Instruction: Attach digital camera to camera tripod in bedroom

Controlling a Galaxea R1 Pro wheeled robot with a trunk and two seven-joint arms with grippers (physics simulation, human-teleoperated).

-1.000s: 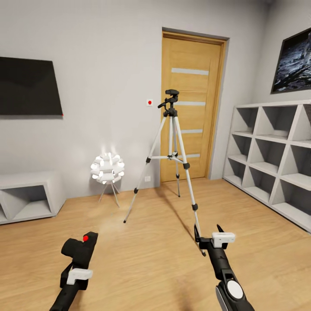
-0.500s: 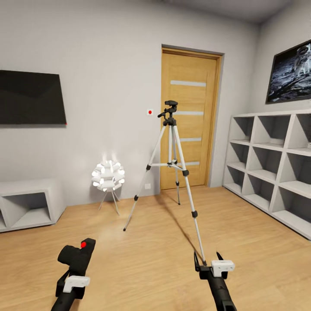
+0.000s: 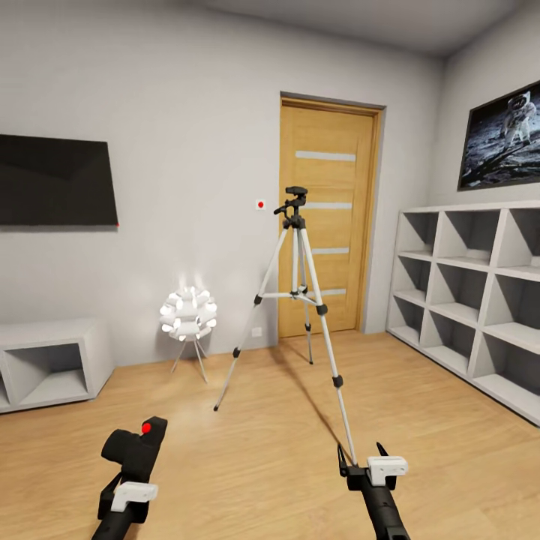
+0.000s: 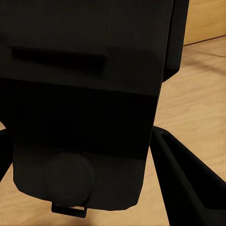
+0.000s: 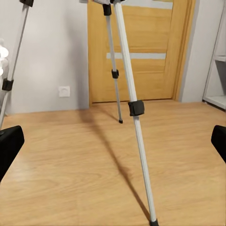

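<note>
Left end effector (image 3: 135,450), digital camera (image 3: 133,448): lower than before.

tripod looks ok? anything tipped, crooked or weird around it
Nothing stands out. The tripod stands upright on three spread legs before the door, its head bare. The camera sits in the left gripper.
</note>
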